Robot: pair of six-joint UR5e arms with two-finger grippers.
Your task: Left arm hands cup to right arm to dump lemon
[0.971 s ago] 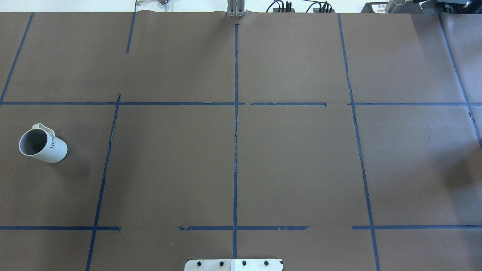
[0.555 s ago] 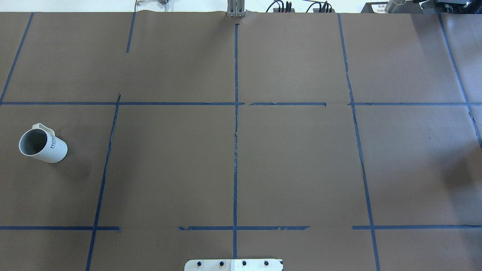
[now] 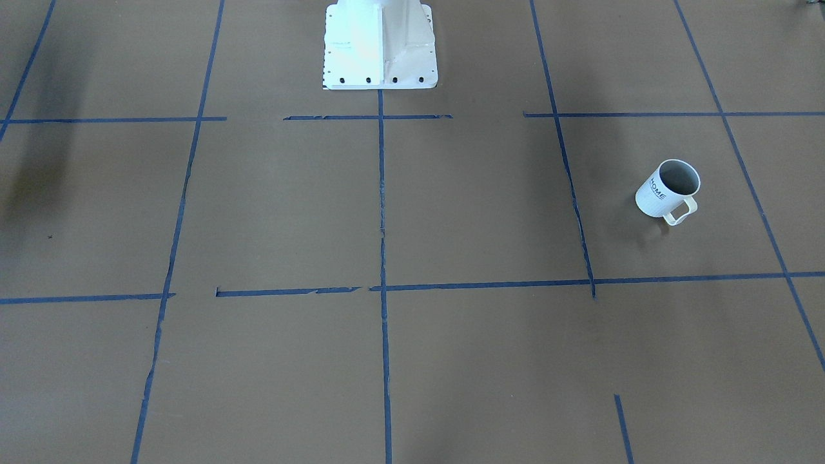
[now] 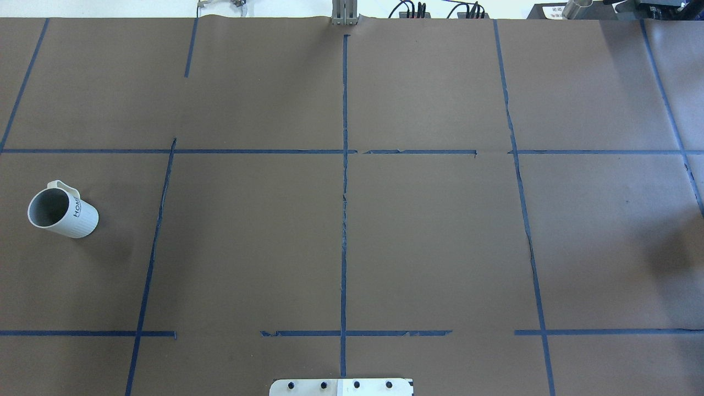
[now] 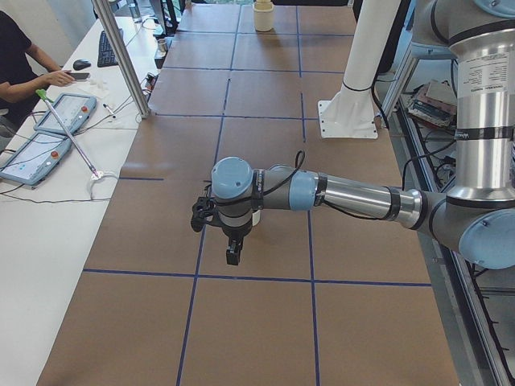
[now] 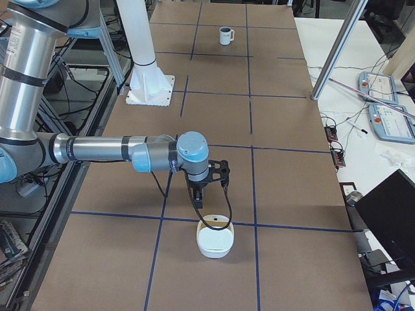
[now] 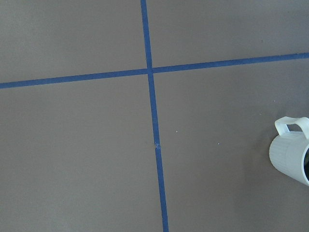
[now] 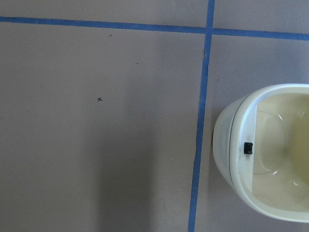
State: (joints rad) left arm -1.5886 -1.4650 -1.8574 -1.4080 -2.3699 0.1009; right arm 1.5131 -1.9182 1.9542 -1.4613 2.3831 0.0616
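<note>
Cup (image 4: pixel 63 213) upright at left end of table (image 4: pixel 247 247), w/in reach of my left gripper (image 5: pixel 232 249), untouched. Right gripper (image 6: pixel 198 197) hangs near bowl (image 6: pixel 216 241), presumably dump spot. Both pincers: spread or pressed, cannot tell. Lemon not seen.

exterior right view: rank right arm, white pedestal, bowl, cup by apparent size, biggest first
1. right arm, nearest the camera
2. white pedestal
3. bowl
4. cup, at the table's far end, so its true size against the bowl is unsure
</note>
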